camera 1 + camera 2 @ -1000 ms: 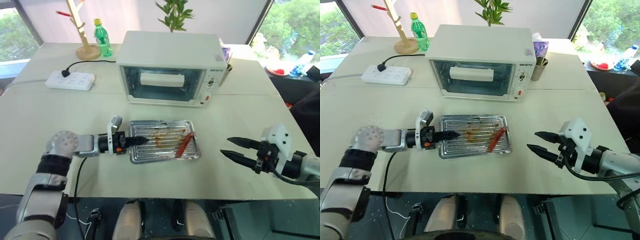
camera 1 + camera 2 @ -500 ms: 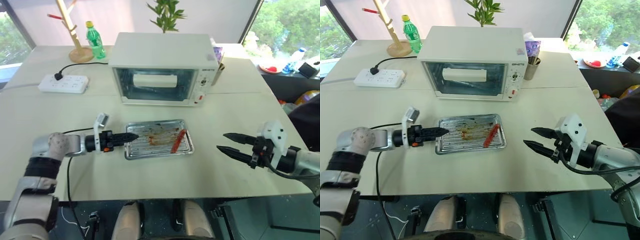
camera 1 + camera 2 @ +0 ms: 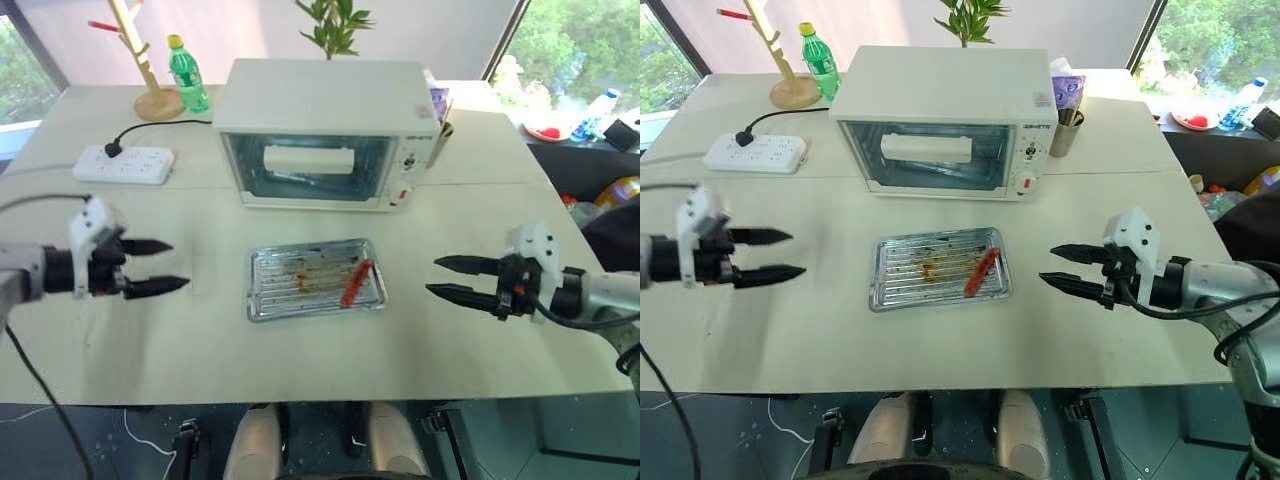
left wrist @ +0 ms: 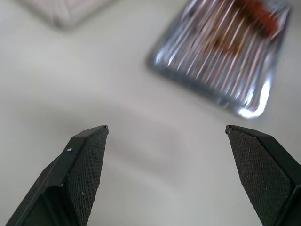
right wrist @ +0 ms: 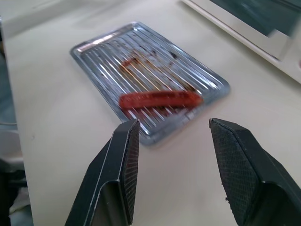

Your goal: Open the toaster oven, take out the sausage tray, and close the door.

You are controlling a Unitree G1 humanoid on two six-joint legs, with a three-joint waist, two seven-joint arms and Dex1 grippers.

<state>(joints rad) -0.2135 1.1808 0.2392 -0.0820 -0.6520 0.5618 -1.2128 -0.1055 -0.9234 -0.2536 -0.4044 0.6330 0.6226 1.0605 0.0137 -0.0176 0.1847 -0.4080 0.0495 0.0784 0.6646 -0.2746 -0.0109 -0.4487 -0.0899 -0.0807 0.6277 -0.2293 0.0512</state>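
The sausage tray (image 3: 316, 280) is a shallow rectangle of shiny ribbed metal with brown grease stains, lying flat on the pale matte worktop (image 3: 300, 360) just in front of the toaster oven (image 3: 328, 132). Its long axis runs left to right, parallel to the oven's front. One smooth red sausage (image 3: 356, 282) lies slantwise near its right end. The oven is a boxy white cabinet, and its door (image 3: 314, 170), glass in a white frame with a white bar handle (image 3: 309, 160), stands shut. The left tool (image 3: 160, 266) hovers well left of the tray, level, pointing right, its textured black fingers (image 4: 87, 157) spread wide and empty. The right tool (image 3: 442, 277) hovers right of the tray, pointing left, partly spread, holding nothing.
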